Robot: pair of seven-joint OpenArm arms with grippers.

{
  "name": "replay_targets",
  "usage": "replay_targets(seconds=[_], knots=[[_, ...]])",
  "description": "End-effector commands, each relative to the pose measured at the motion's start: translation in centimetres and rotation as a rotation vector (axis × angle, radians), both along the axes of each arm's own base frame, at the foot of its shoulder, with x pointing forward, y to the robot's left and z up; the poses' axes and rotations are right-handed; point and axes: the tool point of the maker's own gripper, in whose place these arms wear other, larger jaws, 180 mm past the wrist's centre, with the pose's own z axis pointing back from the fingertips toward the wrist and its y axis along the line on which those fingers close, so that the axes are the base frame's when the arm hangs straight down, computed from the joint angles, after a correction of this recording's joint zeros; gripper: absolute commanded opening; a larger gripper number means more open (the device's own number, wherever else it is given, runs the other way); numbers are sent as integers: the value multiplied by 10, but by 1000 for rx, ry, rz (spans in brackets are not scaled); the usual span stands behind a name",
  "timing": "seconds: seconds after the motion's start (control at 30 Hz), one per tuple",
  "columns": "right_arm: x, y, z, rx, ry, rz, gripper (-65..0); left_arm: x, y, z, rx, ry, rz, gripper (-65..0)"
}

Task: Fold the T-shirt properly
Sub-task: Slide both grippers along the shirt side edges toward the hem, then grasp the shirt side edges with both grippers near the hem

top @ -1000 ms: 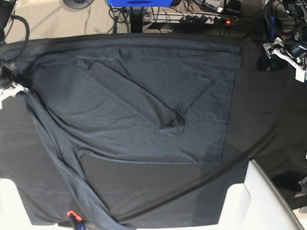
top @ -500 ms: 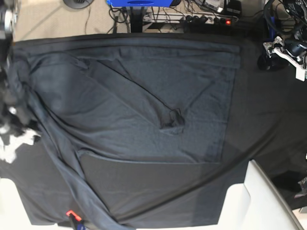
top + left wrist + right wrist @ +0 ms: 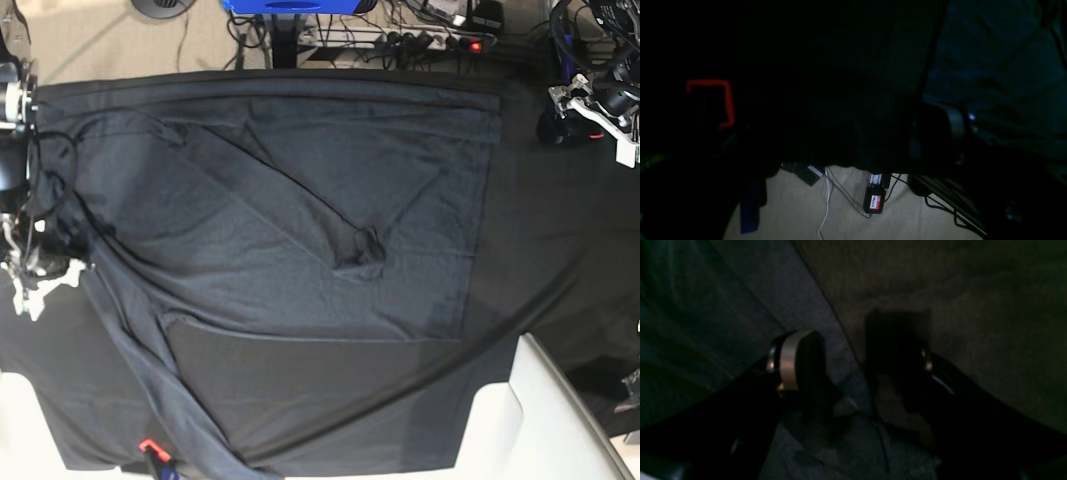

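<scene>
The right hand [image 3: 860, 370], jaws apart, straddles the T-shirt [image 3: 300, 230] edge; it should close on that edge alone, missing the tablecloth [image 3: 560, 250].

One legible label — a red-and-white tag on a small black box [image 3: 874, 201] on the floor — reads roughly "WATER".

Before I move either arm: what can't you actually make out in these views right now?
- Left gripper: left wrist view is nearly black, jaws only dimly visible; small in base view.
- T-shirt: one part cut off by base view's bottom edge.
- Right gripper: whether it touches the fabric is lost in shadow.
</scene>
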Motion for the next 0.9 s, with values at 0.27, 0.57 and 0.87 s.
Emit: replay_targets(seconds=[0.27, 0.57, 0.87], knots=[[33, 23, 18, 12, -72, 45, -284, 8, 7, 12, 21, -41, -9, -71], [38, 20, 22, 8, -103, 36, -560, 8, 7, 12, 21, -40, -10, -71], [50, 17, 47, -10, -206, 37, -648, 36, 9, 15, 91, -35, -50, -71]])
